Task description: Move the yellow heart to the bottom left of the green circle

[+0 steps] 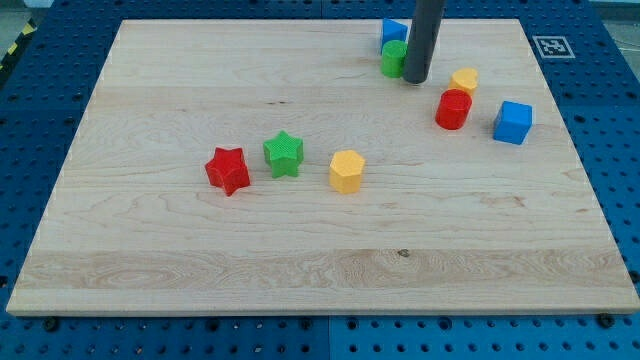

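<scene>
I count 8 blocks on the wooden surface (200, 270): 2 red, 2 green, 2 yellow and 2 blue. I carry no jaws, only a straight dark rod, so nothing is held.

My tip (416, 81) stands near the view's top, right of centre, touching or almost touching the right side of the green circle (393, 59). Just above that circle sits a blue block (393, 31), partly hidden by my rod, but I can tell it is a triangle.

The yellow heart (464, 80) lies just to the view's right of my tip, apart from it. A red cylinder (453, 109) sits right below the heart, and a blue cube (513, 122) lies further right.

Well apart, towards the view's left and lower, 3 blocks form a row: a red star (228, 169), a green star (284, 154) and a yellow hexagon (346, 171).
</scene>
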Action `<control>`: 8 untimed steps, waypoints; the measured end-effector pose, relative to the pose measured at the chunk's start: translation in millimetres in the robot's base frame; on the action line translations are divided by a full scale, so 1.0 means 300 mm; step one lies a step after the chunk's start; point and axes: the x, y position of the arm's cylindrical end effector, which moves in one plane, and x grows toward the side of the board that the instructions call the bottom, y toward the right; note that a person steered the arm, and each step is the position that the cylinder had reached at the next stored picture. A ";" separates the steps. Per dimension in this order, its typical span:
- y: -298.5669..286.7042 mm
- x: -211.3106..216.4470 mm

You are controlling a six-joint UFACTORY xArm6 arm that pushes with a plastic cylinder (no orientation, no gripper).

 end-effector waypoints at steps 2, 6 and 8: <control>0.149 0.000; 0.327 -0.085; 0.349 0.034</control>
